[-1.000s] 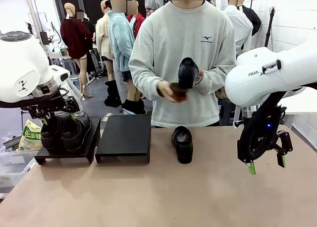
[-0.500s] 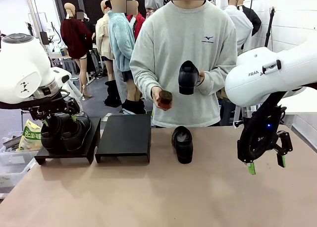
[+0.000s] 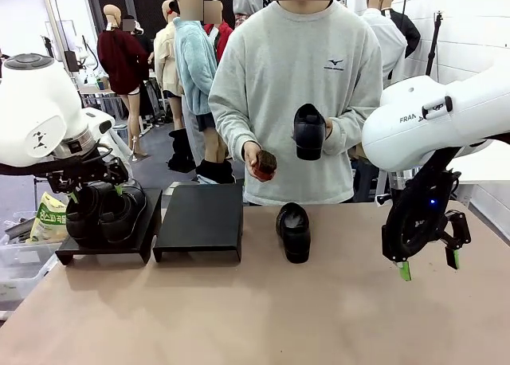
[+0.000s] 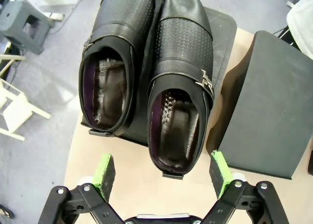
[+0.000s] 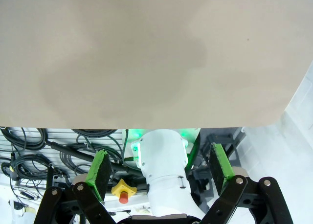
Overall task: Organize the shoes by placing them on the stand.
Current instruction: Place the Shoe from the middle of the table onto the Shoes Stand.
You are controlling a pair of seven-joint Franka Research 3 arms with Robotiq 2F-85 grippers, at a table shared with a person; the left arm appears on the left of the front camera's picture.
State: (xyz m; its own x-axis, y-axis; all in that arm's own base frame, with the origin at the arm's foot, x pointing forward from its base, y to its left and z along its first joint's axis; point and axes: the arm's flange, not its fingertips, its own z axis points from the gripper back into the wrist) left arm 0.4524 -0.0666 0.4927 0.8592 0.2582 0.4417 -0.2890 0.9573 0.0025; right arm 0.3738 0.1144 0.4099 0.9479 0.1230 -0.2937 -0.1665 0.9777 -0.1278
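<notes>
Left gripper (image 3: 96, 192), front view: hung wide open, empty, above two shoes (image 3: 107, 209) on the stand (image 3: 199, 221); right gripper (image 3: 429, 264) likewise open, empty. Saw the person's held shoe (image 3: 308, 131) lowered since a second ago, hands (image 3: 256, 159) parted; likely handover next. Left wrist view: saw that pair (image 4: 181, 87) side by side. Right wrist view: faced bare table (image 5: 156, 57).

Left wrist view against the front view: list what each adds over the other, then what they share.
Left wrist view adds: the linings, textured vamps and buckle straps of the two shoes on the stand, seen from above between the open left gripper's green pads.
Front view adds: a person holding a third shoe and a small brown object, a fourth shoe on the table, the open right gripper above the table.
Both share: that pair on one stand panel, the second panel beside it.
</notes>
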